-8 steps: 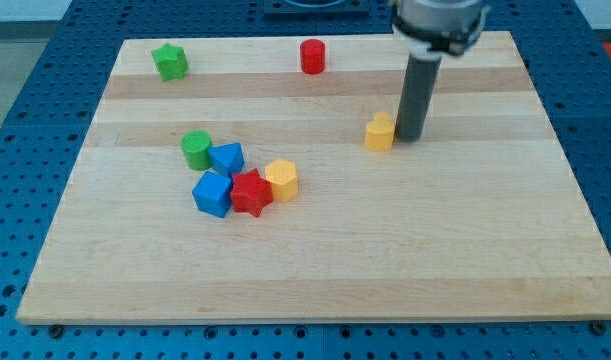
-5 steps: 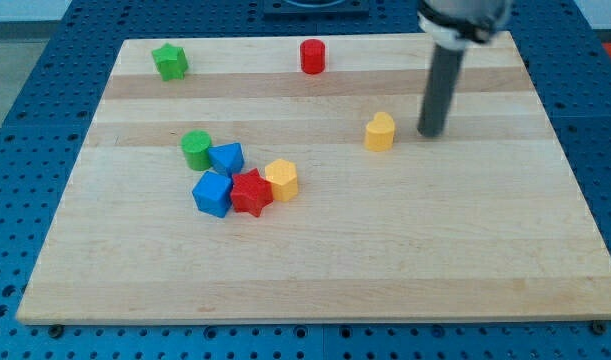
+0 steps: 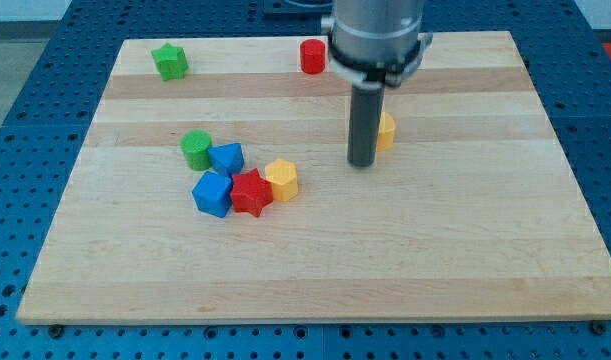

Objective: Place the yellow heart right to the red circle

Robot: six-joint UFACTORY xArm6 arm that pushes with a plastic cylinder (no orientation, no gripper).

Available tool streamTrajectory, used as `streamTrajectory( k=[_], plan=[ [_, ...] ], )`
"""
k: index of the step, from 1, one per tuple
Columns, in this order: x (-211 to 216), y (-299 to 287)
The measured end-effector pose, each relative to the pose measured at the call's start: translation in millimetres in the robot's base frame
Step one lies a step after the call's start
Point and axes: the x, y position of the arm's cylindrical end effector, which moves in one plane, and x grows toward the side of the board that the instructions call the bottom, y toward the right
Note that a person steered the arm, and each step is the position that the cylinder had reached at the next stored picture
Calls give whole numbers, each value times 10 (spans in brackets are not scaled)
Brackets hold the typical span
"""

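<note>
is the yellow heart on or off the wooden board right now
On. The yellow heart sits flat on the wooden board, partly hidden behind the rod; my tip is at its lower left.

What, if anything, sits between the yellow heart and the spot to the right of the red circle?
Nothing visible does. The board between the yellow heart and the spot right of the red circle holds no block. My tip sits at the heart's lower left, the rod covering its left edge.
</note>
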Motion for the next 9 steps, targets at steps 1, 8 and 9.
streamTrajectory(
  k=[1, 8, 9],
  plan=[
    [-239, 138],
    [-930, 816],
    [-651, 801]
  ],
)
